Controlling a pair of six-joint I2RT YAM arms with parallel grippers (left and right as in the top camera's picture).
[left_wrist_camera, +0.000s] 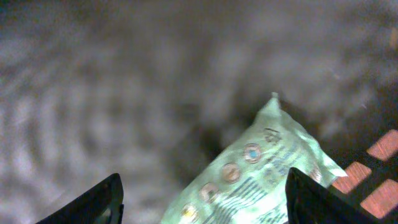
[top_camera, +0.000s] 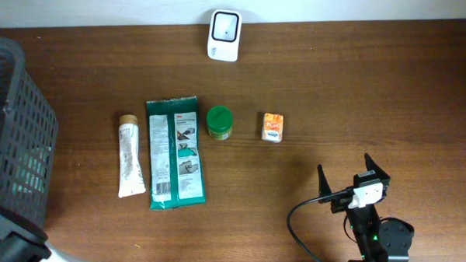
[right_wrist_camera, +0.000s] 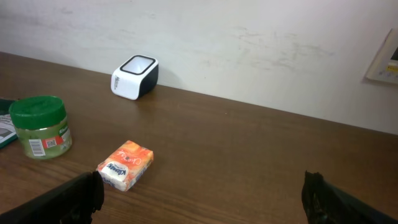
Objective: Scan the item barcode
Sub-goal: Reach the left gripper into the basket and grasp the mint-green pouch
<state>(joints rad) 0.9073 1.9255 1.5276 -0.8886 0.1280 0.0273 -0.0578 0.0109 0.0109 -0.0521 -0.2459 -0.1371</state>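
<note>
The white barcode scanner (top_camera: 224, 35) (right_wrist_camera: 135, 76) stands at the table's far edge. A pale green printed packet (left_wrist_camera: 267, 165) lies in a dim basket. My left gripper (left_wrist_camera: 202, 205) hangs open over it. The packet reaches the right finger (left_wrist_camera: 311, 196), and the left finger is clear of it. Near the front right, my right gripper (top_camera: 345, 167) (right_wrist_camera: 202, 199) stands open with nothing between its fingers. It faces an orange tissue pack (top_camera: 273, 127) (right_wrist_camera: 125, 164).
A dark mesh basket (top_camera: 23, 139) stands at the left edge, with part of the left arm (top_camera: 11, 246) beside it. A cream tube (top_camera: 129, 156), a green wipes pack (top_camera: 175, 152) and a green-lidded jar (top_camera: 219, 123) (right_wrist_camera: 41, 126) lie mid-table.
</note>
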